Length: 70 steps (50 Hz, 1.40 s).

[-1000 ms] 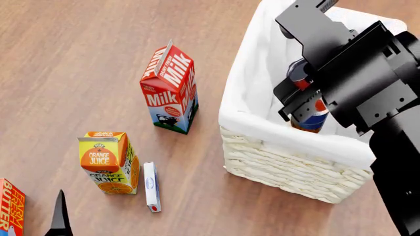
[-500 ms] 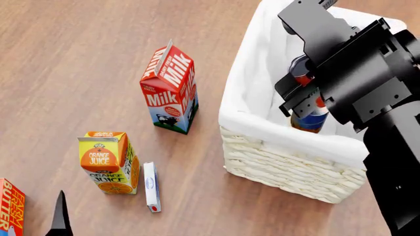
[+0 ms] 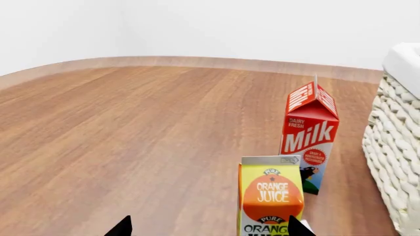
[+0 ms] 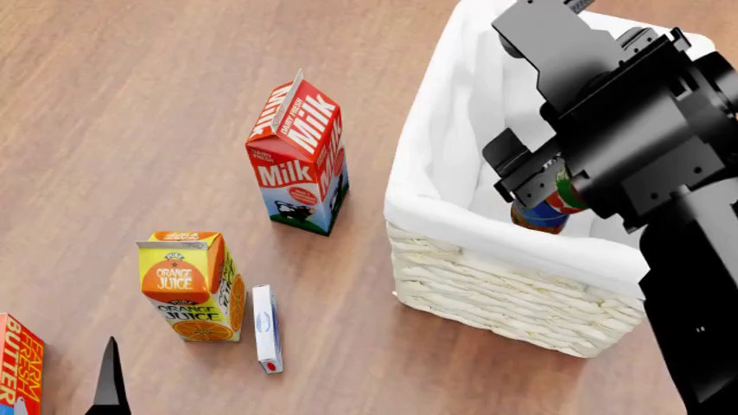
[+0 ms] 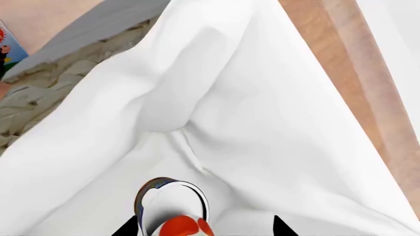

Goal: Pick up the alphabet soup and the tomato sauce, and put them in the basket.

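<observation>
The basket [image 4: 438, 216] stands at the right, and my right arm reaches down into it. The alphabet soup [image 4: 533, 216] stands on the white lining, and its silvery top [image 5: 172, 199] shows in the right wrist view. A red and green bit of the tomato sauce [image 4: 565, 194] peeks out beside it under the arm. In the right wrist view the tomato sauce [image 5: 180, 227] lies between the wide-spread tips of my open right gripper [image 5: 204, 227], touching neither. My left gripper [image 3: 208, 228] is open and empty, low at the left.
A milk carton [image 4: 297, 160] stands left of the basket, with an orange juice carton [image 4: 190, 285] nearer. A small white box [image 4: 266, 328] lies beside the juice. A butter box [image 4: 17, 363] is at the left edge. Wooden table top lies all around.
The red and green can has dropped from beside the right gripper down next to the blue can. The right wrist has shifted slightly. The left arm is still.
</observation>
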### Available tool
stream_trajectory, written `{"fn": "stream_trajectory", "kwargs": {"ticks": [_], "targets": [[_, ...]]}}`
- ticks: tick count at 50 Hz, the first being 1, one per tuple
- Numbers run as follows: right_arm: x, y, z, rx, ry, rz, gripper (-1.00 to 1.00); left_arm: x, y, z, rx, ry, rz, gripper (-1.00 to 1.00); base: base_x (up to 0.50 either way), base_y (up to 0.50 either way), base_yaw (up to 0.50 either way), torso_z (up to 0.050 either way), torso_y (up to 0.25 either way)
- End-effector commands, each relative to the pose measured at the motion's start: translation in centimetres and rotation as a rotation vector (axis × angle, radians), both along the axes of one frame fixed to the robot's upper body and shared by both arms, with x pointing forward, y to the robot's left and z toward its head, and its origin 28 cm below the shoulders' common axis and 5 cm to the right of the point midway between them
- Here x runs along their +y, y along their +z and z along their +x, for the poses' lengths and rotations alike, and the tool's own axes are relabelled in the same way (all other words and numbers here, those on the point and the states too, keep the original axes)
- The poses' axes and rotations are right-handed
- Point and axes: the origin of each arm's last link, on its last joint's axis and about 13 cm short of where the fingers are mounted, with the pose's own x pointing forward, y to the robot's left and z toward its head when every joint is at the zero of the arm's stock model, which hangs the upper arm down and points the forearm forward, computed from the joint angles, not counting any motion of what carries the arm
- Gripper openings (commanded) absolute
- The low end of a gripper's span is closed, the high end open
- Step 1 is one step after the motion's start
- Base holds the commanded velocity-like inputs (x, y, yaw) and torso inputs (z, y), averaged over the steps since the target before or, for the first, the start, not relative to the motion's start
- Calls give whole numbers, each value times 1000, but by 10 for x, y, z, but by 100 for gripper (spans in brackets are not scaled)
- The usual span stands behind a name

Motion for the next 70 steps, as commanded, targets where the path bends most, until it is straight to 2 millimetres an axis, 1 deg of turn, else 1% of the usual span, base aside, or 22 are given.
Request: {"fn": "stream_trajectory", "kwargs": {"ticks": [1,11,24,34,36,43,45,46,49,57,58,63,65,66,67,70], "targets": [[5,4,-1,2,20,3,100,-1,2,2,3,-40,-43,100,0,0,0,0,0],[4,2,-5,-2,24,3,100,-2,1,2,1,-45,-42,100,0,0,0,0,0],[3,6,-13,-18,30,8,100,-2,2,2,1,-45,-41,100,0,0,0,0,0],[-1,12,-33,-67,56,31,100,-3,2,1,0,-48,-40,100,0,0,0,0,0],[-3,15,-38,-95,59,81,100,-3,2,1,-1,-49,-39,100,0,0,0,0,0],[-8,21,-53,-133,62,108,100,-3,5,-1,-8,-51,-39,100,0,0,0,0,0],[-7,23,-57,-157,77,134,100,-3,5,-1,-9,-50,-39,100,0,0,0,0,0],[-6,24,-63,-176,95,170,100,-2,5,-1,-11,-50,-42,100,0,0,0,0,0],[-6,23,-70,-196,99,185,100,-2,5,-1,-12,-50,-42,100,0,0,0,0,0],[-6,12,-90,-274,109,241,100,-2,7,-2,-20,-47,-43,100,0,0,0,0,0],[-6,8,-93,-312,90,251,100,-2,8,-2,-20,-49,-42,100,0,0,0,0,0],[-4,-6,-102,-355,74,288,100,-2,7,-2,-22,-50,-42,100,0,0,0,0,0],[-4,-12,-108,-429,51,268,100,-2,7,-2,-22,-49,-42,100,0,0,0,0,0],[-3,-14,-109,-443,48,278,100,-2,8,-3,-25,-49,-43,100,0,0,0,0,0],[-3,-19,-114,-471,35,335,100,-1,8,-2,-27,-47,-42,100,0,0,0,0,0],[-3,-25,-120,-544,29,338,100,-2,7,-3,-24,-47,-42,100,0,0,0,0,0]]}}
